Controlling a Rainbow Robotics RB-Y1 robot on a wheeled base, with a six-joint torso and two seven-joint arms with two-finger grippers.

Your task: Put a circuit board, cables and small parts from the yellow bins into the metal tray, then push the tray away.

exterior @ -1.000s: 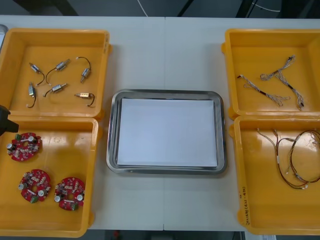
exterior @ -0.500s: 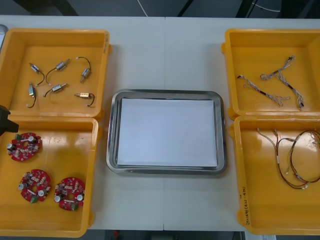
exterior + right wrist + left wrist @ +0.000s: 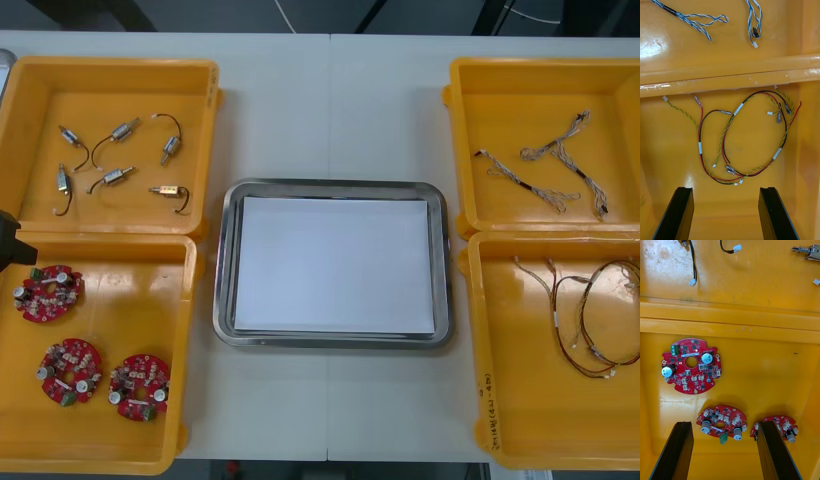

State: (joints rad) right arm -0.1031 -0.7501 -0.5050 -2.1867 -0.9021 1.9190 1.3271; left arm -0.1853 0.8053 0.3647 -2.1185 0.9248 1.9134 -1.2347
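Nothing has moved since a second ago: the metal tray [image 3: 226, 262] sits as it did between the yellow bins [image 3: 205, 150], white inside, and every board, cable and part lies where it lay.

Your left gripper [image 3: 724, 423] hangs over the near left bin [image 3: 190, 330], fingers spread wide and gripping nothing. The three circuit boards [image 3: 48, 293] rest on that bin's floor. Your right gripper [image 3: 726, 189] hangs over the near right bin [image 3: 476, 350], also spread wide and holding nothing, with the red and yellow cables [image 3: 745, 142] looped just beyond its fingertips.

The small metal parts [image 3: 118, 160] lie in the far left bin and the blue and white cables [image 3: 545, 165] in the far right one.

In the front view your left arm [image 3: 10, 245] is a dark sliver cut off at the edge, and the red and yellow cables run off the right side. In the left wrist view, one finger covers part of the third board [image 3: 780, 425]
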